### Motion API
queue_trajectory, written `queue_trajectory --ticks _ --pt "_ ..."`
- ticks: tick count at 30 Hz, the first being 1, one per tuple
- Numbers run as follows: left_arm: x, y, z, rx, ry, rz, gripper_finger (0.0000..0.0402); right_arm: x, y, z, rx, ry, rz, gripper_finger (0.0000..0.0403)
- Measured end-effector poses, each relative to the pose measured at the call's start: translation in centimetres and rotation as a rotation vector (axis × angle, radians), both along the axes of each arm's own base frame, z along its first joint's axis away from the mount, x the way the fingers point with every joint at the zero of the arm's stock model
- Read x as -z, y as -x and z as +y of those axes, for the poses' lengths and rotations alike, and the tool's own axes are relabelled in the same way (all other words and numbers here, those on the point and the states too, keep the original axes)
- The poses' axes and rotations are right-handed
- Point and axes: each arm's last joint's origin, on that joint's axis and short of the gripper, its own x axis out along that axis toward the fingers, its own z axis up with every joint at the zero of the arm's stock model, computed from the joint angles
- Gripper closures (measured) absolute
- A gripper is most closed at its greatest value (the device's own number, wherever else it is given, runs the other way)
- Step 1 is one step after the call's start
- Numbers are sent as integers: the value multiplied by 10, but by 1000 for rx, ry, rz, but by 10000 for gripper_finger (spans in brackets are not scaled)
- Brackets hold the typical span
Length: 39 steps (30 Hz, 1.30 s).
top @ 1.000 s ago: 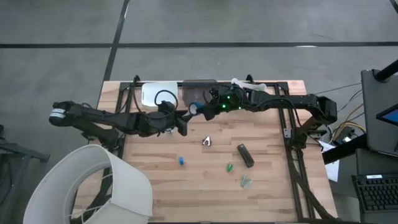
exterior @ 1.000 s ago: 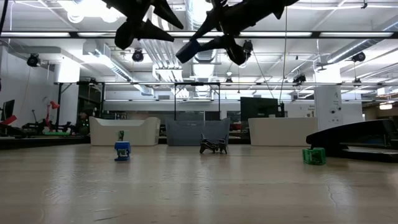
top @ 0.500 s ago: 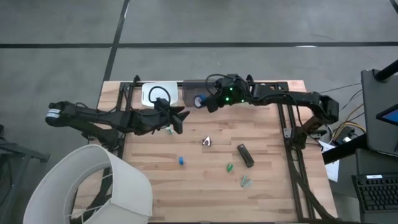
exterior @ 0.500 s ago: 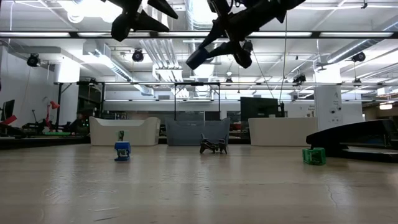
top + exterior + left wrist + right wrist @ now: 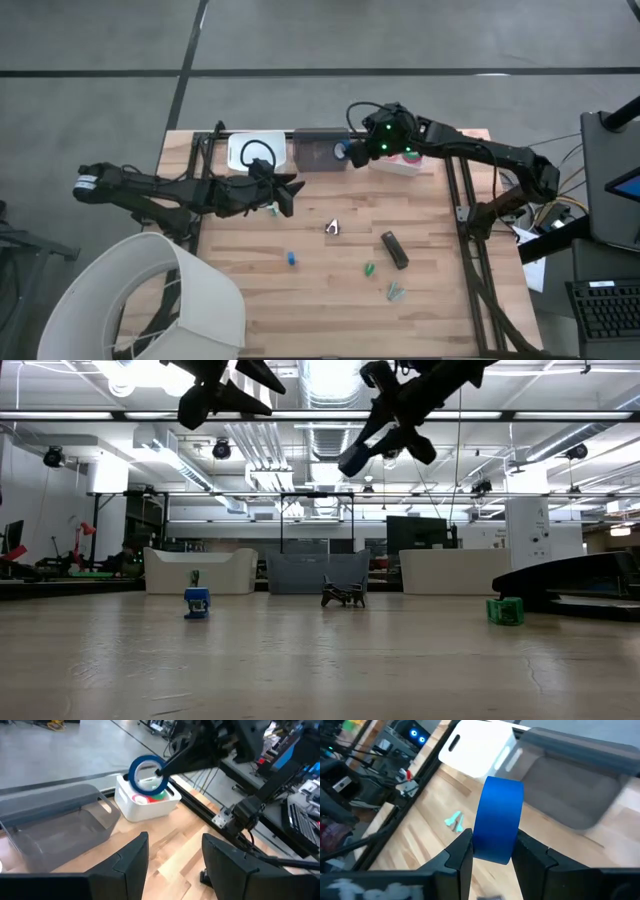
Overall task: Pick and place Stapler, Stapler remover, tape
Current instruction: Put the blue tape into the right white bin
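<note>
My right gripper (image 5: 350, 151) is shut on a blue tape roll (image 5: 148, 774), high over the table's far edge and just left of a white bin (image 5: 150, 806). Inside that bin lie a red roll (image 5: 141, 798) and a green roll (image 5: 159, 795). The black stapler (image 5: 394, 250) and the silvery stapler remover (image 5: 333, 228) lie on the wooden table. My left gripper (image 5: 287, 191) hangs open and empty above the table's left half, pointing toward the right arm. My right gripper pinches the blue roll's wall between its two fingers, one finger on each flat face (image 5: 479, 837). The fingers (image 5: 165, 767) come slanting down from the table's right. The roll stands on edge, lifted clear, and its open centre shows in the left wrist view.
A grey bin (image 5: 318, 150) and another white bin (image 5: 252, 152) stand along the far edge. A small blue piece (image 5: 291, 258), a green piece (image 5: 369, 269) and teal and silvery claw pieces (image 5: 396, 291) lie toward the near side. A white lampshade-like thing (image 5: 160, 300) overlaps the near left corner.
My right gripper has carried the blue roll toward the table's far right, from beside the left gripper to over the grey bin's right end, rising a little. The roll has stayed clear of the table.
</note>
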Motion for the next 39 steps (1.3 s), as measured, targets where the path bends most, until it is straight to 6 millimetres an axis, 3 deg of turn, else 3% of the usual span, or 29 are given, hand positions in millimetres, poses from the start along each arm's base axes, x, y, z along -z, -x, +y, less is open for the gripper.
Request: queue_trajectory --ticks 10,19,29,39 --pt "3 -2 -4 168 59 15 218 -4 37 -3 38 10 57 289" --pt "10 5 -5 246 49 31 218 18 79 2 121 -39 84 293" --pt "32 42 -3 284 66 15 218 40 106 14 204 -93 43 293" --pt "47 83 0 292 85 -66 218 60 117 6 385 -129 100 289"
